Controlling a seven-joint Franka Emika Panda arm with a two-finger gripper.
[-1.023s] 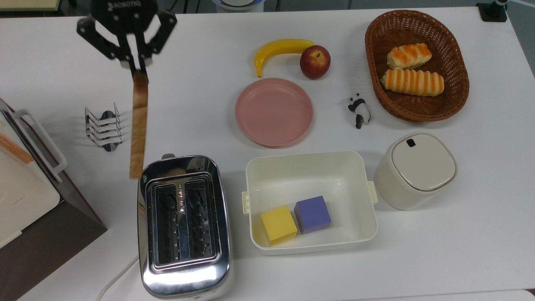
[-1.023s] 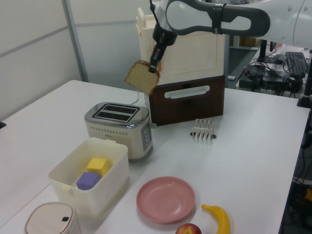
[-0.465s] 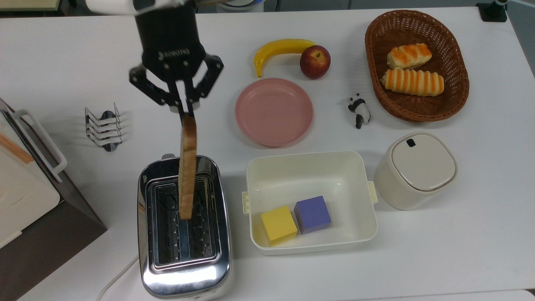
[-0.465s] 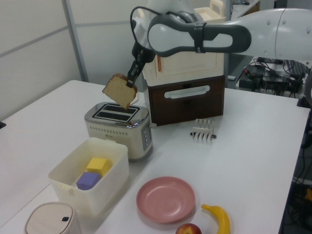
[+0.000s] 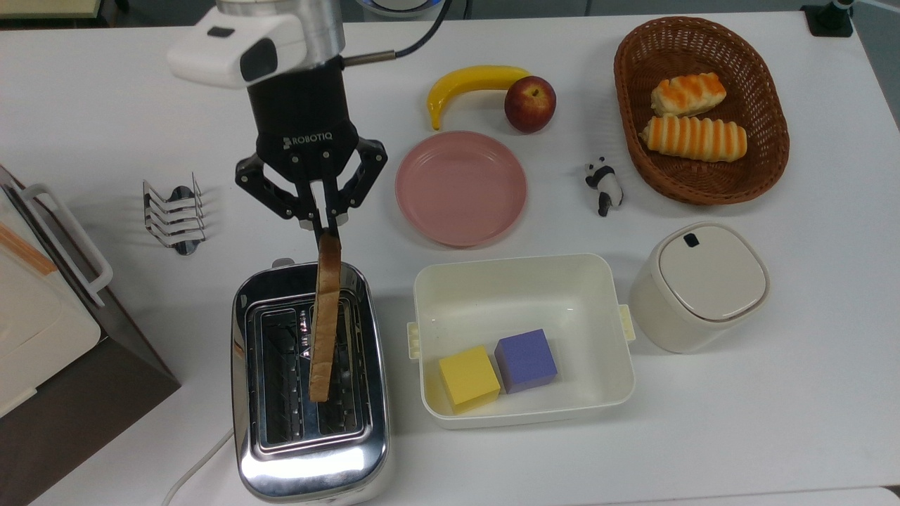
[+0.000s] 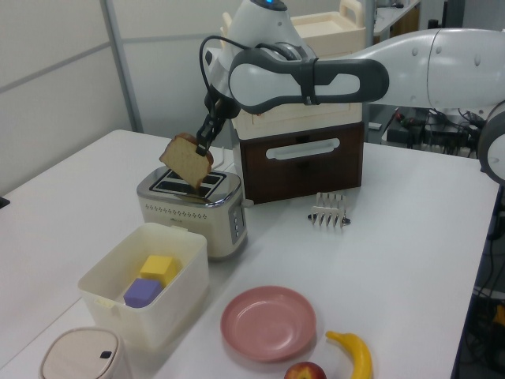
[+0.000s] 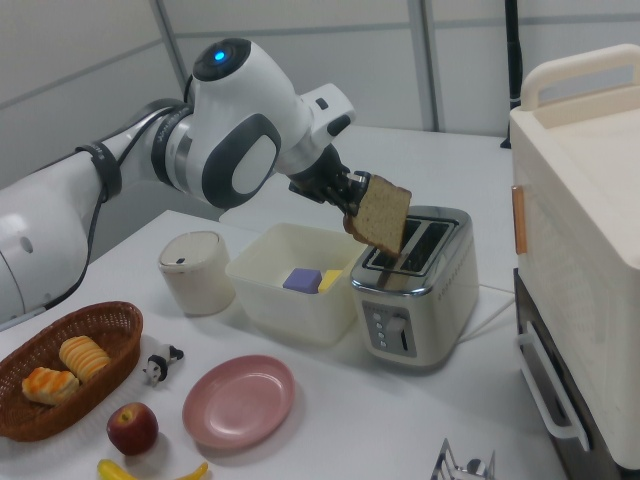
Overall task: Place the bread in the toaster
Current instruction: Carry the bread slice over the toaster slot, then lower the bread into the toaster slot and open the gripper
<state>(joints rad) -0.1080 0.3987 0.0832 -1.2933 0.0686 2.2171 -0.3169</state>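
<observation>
my black two-finger gripper [image 5: 324, 226] pinches the thin brown bread slice [image 5: 324, 316] by its crust edge — light, soft, probably crumbly — as it hangs tilted just above the shiny chrome toaster [image 5: 309, 450]'s dark slots.

The room is bright, and the light falls evenly from above. Shadows on the white table [image 5: 773, 393] are soft and pale. The shiny toaster [image 5: 309, 464] has a white glare spot on its near end in the top view. The top view looks sharp. The left view and the right view look a little softer and grainier.
</observation>
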